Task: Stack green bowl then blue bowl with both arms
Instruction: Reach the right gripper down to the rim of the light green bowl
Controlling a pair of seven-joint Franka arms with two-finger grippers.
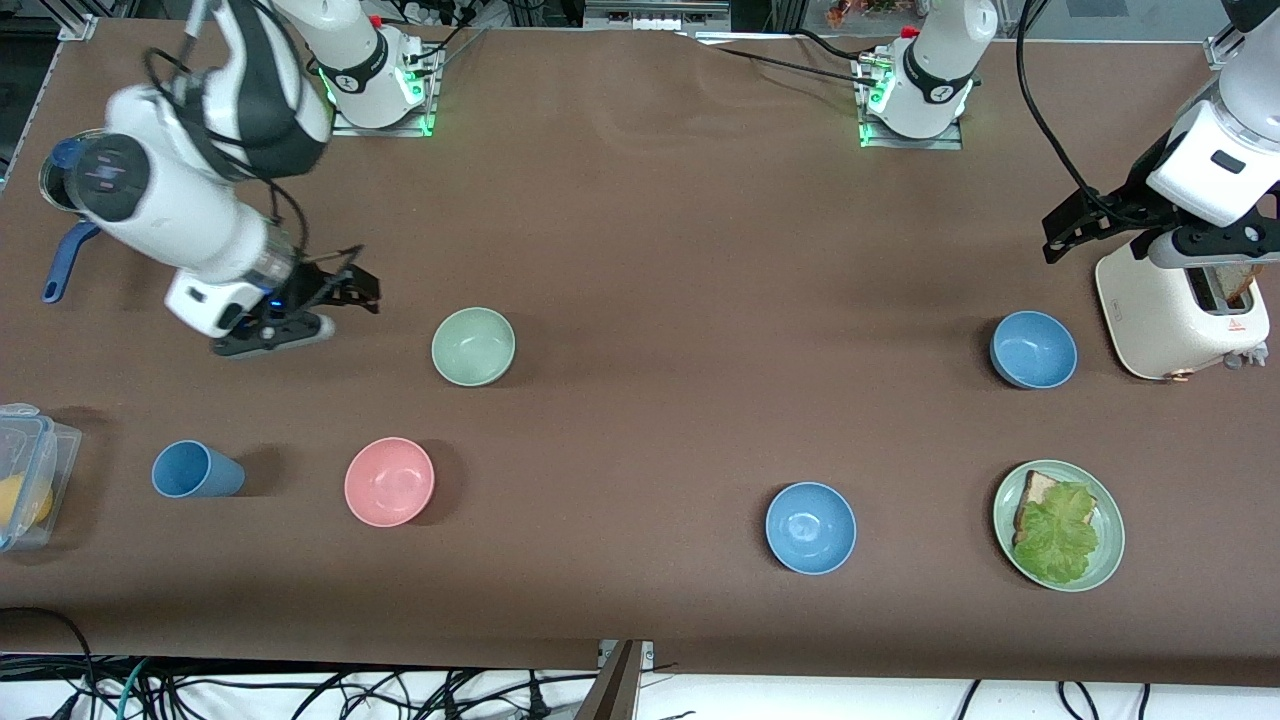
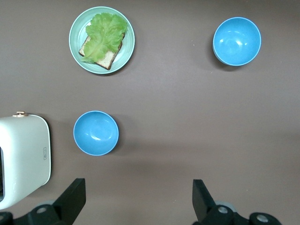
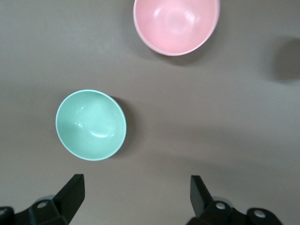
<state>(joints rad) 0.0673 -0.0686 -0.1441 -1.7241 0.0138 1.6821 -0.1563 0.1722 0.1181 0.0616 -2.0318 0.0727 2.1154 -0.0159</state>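
— Where was the green bowl [image 1: 473, 346]?

— Empty, upright on the worktop [image 1: 680, 250], farther from the front camera than the empty pink bowl [image 1: 389, 481]. The right gripper [image 1: 345, 290] hung just beside it, jaws spread, holding nothing.

— And the blue ones?

— Both empty. One blue bowl [image 1: 1033, 349] sat beside the toaster [image 1: 1180, 310], which had bread in its slot. The other blue bowl [image 1: 810, 527] sat nearer the camera, beside the plate [image 1: 1110, 540] of bread and lettuce. The left gripper [image 2: 138, 201] hovered near the toaster, jaws released.

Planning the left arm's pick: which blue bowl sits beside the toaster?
The blue bowl farther from the front camera; the other blue bowl sits nearer, beside the plate.
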